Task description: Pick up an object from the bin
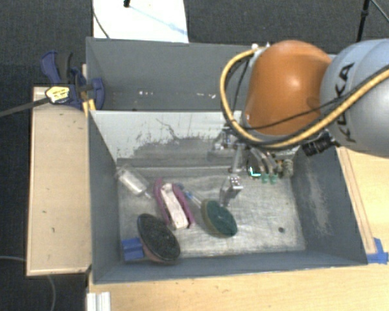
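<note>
My gripper (231, 188) hangs low over the middle of the bin floor, just above and slightly right of a dark green round disc (220, 219). Nothing shows in its grasp. A pink and white oblong thing with a purple edge (172, 205) lies to the left of the disc. Between the two, a short blue stick (192, 198) pokes out.
Further left, a clear plastic tube (131, 182) lies near the left wall. A black round brush head (159, 238) with a blue handle (131, 249) rests at the front left corner. The arm's orange cover and cables hang over the bin's back right.
</note>
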Controlling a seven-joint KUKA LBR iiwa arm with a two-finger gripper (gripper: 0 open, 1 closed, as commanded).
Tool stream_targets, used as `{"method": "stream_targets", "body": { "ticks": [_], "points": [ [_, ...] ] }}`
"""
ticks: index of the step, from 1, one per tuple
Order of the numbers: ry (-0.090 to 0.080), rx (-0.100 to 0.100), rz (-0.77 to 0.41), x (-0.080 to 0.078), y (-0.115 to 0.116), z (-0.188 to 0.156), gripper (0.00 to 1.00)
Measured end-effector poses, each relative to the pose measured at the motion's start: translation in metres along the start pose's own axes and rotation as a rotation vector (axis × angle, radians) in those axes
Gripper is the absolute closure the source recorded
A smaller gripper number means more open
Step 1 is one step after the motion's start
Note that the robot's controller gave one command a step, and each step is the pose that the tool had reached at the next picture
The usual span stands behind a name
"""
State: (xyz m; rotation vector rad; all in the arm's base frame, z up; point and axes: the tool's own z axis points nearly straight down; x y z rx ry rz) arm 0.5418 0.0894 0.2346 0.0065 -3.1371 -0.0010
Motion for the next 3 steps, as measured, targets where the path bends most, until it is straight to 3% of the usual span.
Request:
{"method": "stream_targets", "body": {
  "ticks": [1,2,3],
  "points": [
    [-0.001,0.001,-0.06,0.018,-0.022,0.16,0.0],
    [-0.008,0.001,-0.054,0.016,-0.023,0.156,1.0],
    [-0.015,0.003,-0.434,0.002,-0.04,-0.044,1.0]
  ]
}}
